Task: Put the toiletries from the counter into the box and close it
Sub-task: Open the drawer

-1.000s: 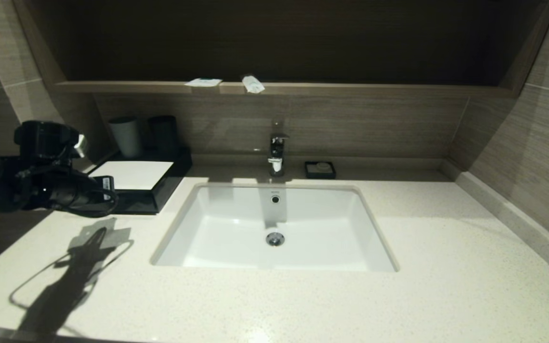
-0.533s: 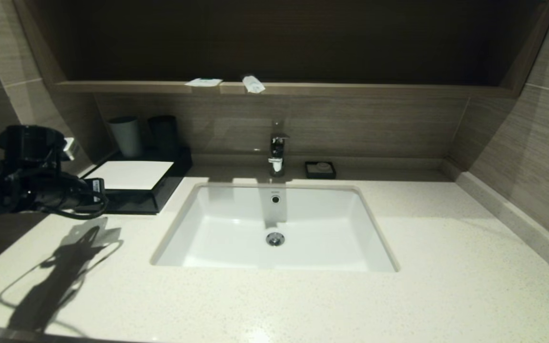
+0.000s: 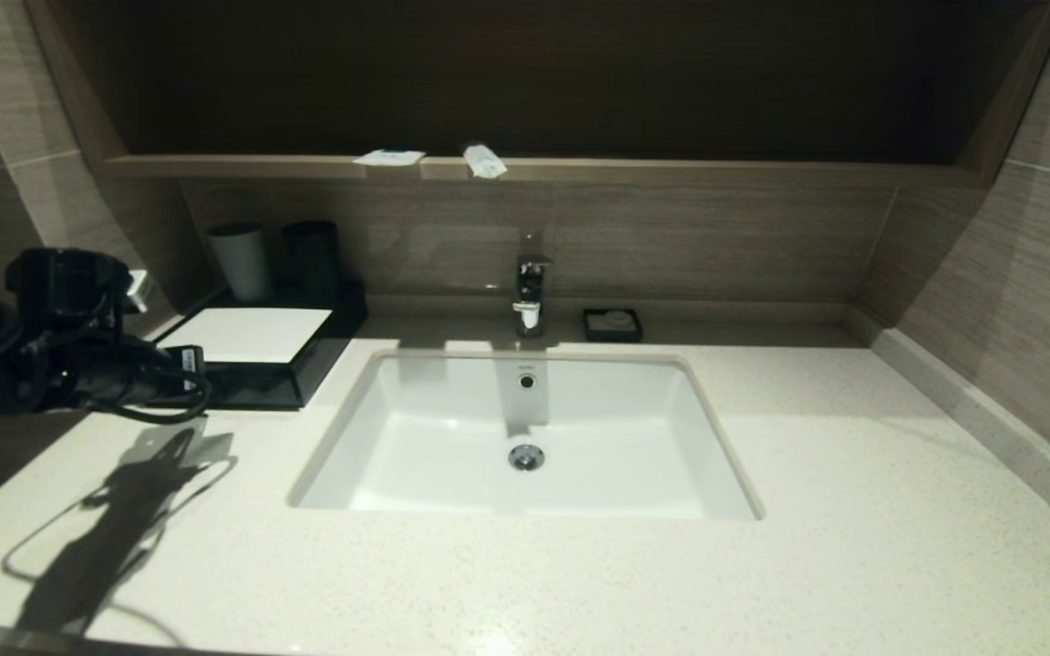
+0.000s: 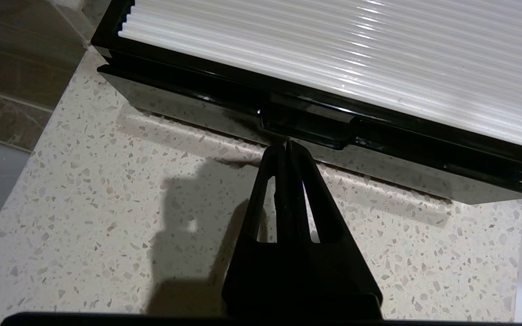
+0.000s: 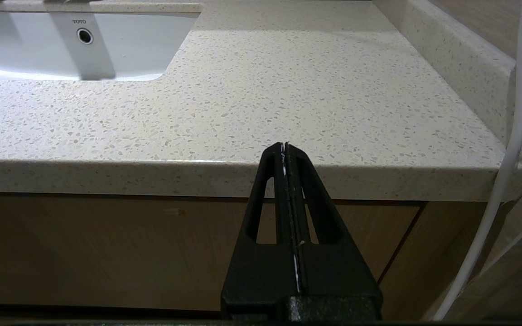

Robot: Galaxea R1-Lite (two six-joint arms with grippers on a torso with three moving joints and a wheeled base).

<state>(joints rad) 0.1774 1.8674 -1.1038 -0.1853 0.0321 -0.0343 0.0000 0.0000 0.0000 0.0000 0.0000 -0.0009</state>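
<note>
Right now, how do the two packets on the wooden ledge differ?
The flat sachet is broad, squarish and carries a green mark; the tube-like pouch is narrow, plumper and plain white. The sachet lies left of the pouch, nearer the box. Both are white, apart, and overhang the ledge edge.

"TOTO" on the white sink [image 5: 120, 45] beside its overflow hole.
</note>
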